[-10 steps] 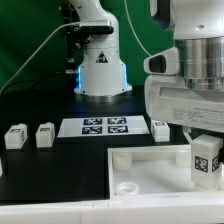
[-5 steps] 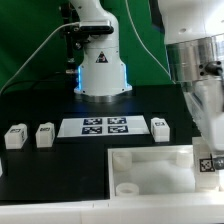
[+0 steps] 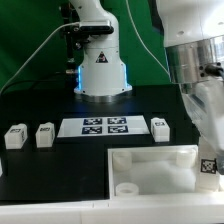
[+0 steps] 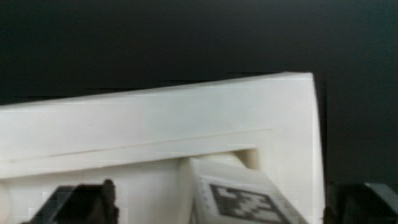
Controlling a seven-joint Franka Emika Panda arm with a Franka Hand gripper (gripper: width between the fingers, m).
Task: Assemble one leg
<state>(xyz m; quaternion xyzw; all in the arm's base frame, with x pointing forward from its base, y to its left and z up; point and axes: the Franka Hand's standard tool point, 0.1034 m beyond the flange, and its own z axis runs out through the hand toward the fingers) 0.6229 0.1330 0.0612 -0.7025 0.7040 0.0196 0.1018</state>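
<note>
A small white leg (image 4: 240,195) with a black-and-white tag stands at a corner of the large white tray (image 4: 160,120). My gripper (image 4: 231,205) straddles it. The dark fingers (image 4: 84,203) stand wide on either side, and white tray shows between them and the leg, so the gripper looks open. In the exterior view the gripper (image 3: 206,160) reaches down over the tray (image 3: 150,165) at its right end. Only the leg's tag (image 3: 208,167) shows there. Four more legs (image 3: 14,135), (image 3: 44,134), (image 3: 160,126) lie on the black table.
The marker board (image 3: 105,126) lies flat behind the tray, between the loose legs. The robot's white base (image 3: 102,70) stands at the back centre. A round socket (image 3: 128,187) shows at the tray's front left.
Since a second ago the hand has turned about its axis over the tray's right end. The leg's tag now shows plainly. Almost nothing moved in the last half second.
</note>
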